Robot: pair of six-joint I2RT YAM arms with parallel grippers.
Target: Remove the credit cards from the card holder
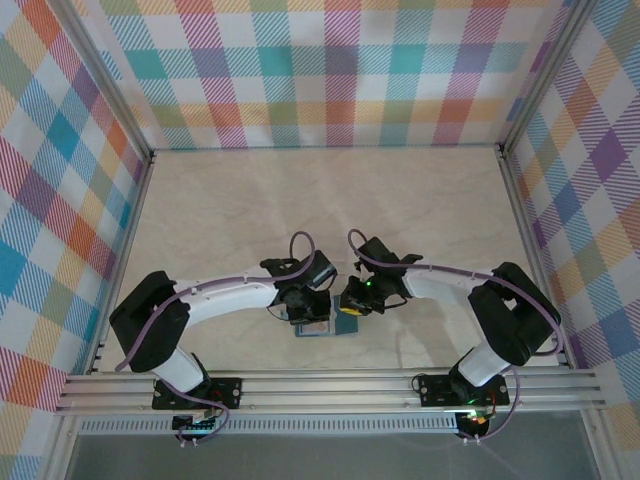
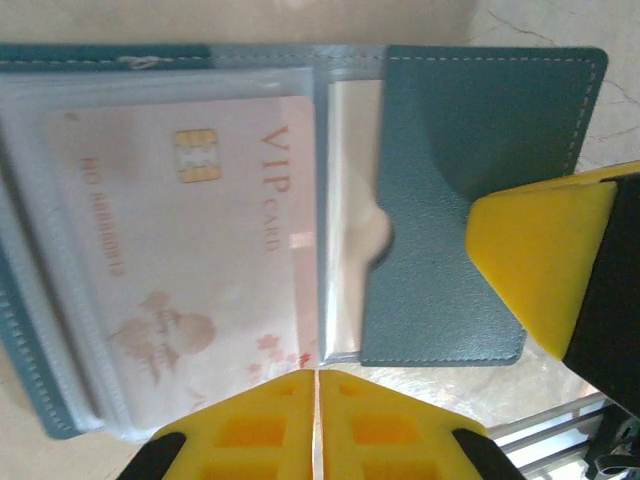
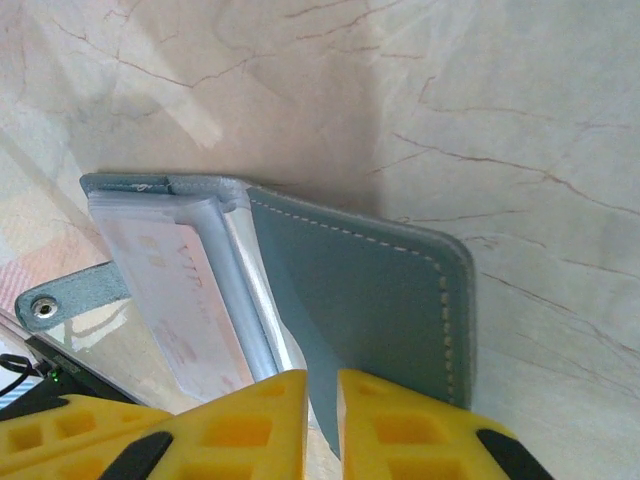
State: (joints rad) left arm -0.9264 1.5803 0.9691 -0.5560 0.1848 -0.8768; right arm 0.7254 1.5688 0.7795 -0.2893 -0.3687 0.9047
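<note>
Two arms (image 1: 220,298) elbowed inward; left pincer (image 2: 315,420) closed, right pincer (image 3: 320,420) slightly open just over the card holder (image 3: 380,290).

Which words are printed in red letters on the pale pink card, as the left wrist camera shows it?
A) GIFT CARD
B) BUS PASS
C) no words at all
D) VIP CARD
D: the pink card, inside the card holder, reads VIP CARD near its gold chip.
</note>
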